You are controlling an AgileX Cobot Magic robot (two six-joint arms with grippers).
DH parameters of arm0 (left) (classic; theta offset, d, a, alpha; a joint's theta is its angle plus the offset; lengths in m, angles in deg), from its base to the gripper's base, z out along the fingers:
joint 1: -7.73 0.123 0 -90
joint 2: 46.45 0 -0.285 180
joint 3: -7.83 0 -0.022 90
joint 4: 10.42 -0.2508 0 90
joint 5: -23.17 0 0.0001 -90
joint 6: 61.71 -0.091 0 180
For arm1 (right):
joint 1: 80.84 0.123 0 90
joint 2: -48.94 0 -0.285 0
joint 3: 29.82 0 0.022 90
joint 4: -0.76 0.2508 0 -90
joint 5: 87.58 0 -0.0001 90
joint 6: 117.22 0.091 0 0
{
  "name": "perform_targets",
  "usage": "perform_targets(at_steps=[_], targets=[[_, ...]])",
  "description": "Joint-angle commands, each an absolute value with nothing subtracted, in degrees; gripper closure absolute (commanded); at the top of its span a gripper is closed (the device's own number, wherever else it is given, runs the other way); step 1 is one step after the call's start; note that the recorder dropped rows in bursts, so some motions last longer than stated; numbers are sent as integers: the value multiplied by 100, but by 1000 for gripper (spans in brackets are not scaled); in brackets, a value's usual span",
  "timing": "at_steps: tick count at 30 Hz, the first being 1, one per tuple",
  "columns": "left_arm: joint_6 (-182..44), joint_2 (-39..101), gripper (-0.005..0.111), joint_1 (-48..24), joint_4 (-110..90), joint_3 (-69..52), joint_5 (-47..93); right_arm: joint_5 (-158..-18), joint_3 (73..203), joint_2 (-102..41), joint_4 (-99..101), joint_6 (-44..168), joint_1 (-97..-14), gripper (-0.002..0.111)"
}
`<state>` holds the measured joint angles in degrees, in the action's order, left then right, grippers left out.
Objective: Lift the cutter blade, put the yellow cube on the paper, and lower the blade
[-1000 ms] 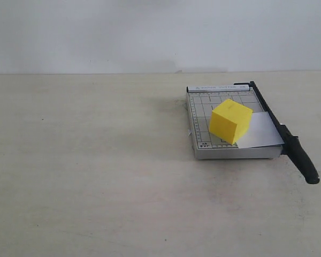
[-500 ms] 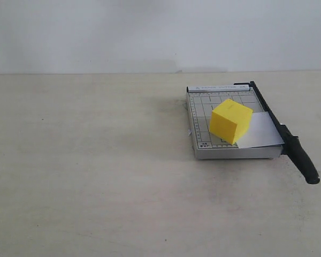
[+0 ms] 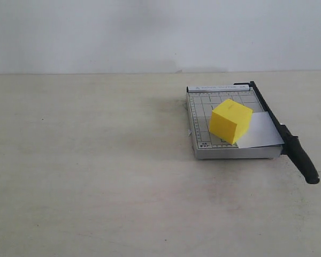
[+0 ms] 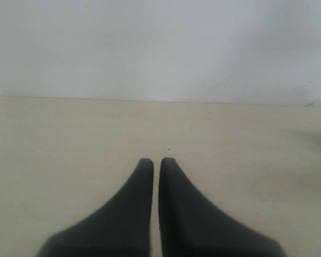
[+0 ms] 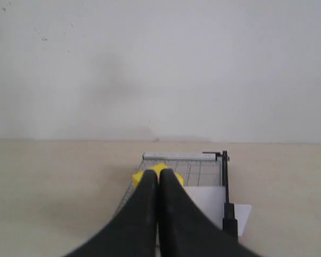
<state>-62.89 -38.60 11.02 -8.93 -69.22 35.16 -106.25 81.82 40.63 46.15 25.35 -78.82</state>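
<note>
Finds a grey trimmer (image 3: 202, 110) toward the right of a pale bench (image 3: 96, 176), in front of a white wall (image 3: 150, 32). Finds the cube (image 3: 231, 121) standing on the trimmer, yellow and plain-faced, turned corner-forward, covering the left edge of the paper (image 3: 265, 131) and part of the printed grid. Cannot tell how much of its base lies on the sheet and how much on bare board. Sees the paper lying flat on the board's right half, reaching the blade (image 3: 289, 142) in the exterior view and, in the right wrist view, showing a white corner on the far side of it. Sees the blade down, flat along the trimmer's right edge, hinged at the back corner, with the thick black handle jutting past the front edge over the bench. From the left wrist: left claw (image 4: 152, 160) closed, with only a hairline slit between the two black fingers and nothing gripped, above bare bench facing the wall. From the right wrist: right claw (image 5: 159, 172) closed as well, tips pressed together on nothing, pointing toward the cube but short of the trimmer, with cube top, grid, paper and blade visible beyond the tips.
</note>
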Motion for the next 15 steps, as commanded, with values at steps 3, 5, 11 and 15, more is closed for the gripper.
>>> perform_targets(at_steps=[3,5,11,15], targets=[[-6287,-3866,102,1117,-829,-6939,3499,-10509,7673,4115,4109,2527,-7899,108],[-6287,-3866,102,1117,-829,-6939,3499,-10408,7535,4115,3968,2527,-7899,108],[-6287,-3866,102,1117,-829,-6939,3502,-10190,7296,4115,3869,2527,-7899,108],[-6287,-3866,102,1117,-829,-6939,3502,-10281,7296,4115,3860,2527,-7899,108]])
